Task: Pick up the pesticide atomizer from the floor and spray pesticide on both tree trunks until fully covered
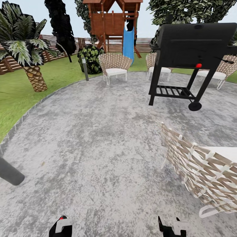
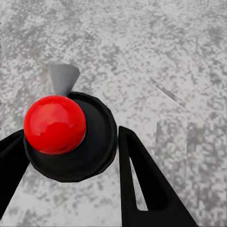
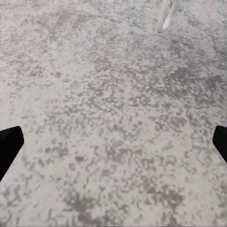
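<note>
From the head camera we look over grey paving point(image 1: 98, 138). A black grill point(image 1: 194, 49) stands on it, with a wicker chair point(image 1: 204, 171) nearer us than the grill and another chair point(image 1: 113, 65) beyond, toward the wooden play tower point(image 1: 112, 19). A scaly palm point(image 1: 28, 49) rises from the lawn point(image 1: 19, 92) bordering the paving.

At the left wrist, our left gripper point(image 2: 68, 156) closes narrowly around the black atomizer point(image 2: 94, 142) with its red knob point(image 2: 54, 124), above the paving.

At the right wrist, our right gripper point(image 3: 113, 144) is spread wide over bare paving.
</note>
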`<state>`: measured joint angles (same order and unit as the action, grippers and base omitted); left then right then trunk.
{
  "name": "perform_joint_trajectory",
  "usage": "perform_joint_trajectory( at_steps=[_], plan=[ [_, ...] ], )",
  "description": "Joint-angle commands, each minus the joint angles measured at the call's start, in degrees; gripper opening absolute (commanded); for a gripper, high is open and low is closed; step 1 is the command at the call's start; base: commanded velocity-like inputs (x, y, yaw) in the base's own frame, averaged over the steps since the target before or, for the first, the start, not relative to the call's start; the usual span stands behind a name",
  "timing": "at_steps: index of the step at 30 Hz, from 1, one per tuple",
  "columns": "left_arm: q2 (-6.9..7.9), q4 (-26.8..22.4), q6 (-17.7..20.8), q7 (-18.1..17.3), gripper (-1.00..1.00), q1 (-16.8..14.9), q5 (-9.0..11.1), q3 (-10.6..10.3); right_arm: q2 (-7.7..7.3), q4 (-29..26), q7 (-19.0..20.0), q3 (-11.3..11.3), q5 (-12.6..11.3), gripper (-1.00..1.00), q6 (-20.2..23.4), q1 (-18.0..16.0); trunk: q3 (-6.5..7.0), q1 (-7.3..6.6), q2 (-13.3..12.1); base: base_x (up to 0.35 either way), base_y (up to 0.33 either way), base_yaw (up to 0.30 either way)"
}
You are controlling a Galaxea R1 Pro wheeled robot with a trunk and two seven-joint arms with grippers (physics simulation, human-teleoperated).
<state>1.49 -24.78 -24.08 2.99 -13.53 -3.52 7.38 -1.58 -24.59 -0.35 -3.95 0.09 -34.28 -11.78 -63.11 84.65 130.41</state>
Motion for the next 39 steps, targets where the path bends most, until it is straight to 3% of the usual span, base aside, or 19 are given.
perform_joint_trajectory(
  at_steps=[1, 39],
  plan=[
    [-0.02, 0.0, 0.0, -0.02, -1.0, 0.0, 0.0, 0.0, 0.0, 0.01, 0.0, 0.0, 0.0, 1.0, 0.0, 0.0, 0.0, 0.0, 0.0, 0.3, 0.174, 0.0],
    [-0.18, 0.0, 0.09, -0.02, -1.0, 0.0, 0.01, 0.0, 0.0, 0.07, 0.08, 0.09, 0.0, 1.0, 0.0, 0.0, 3.01, 0.0, 0.0, 0.293, 0.176, 0.0]
  ],
)
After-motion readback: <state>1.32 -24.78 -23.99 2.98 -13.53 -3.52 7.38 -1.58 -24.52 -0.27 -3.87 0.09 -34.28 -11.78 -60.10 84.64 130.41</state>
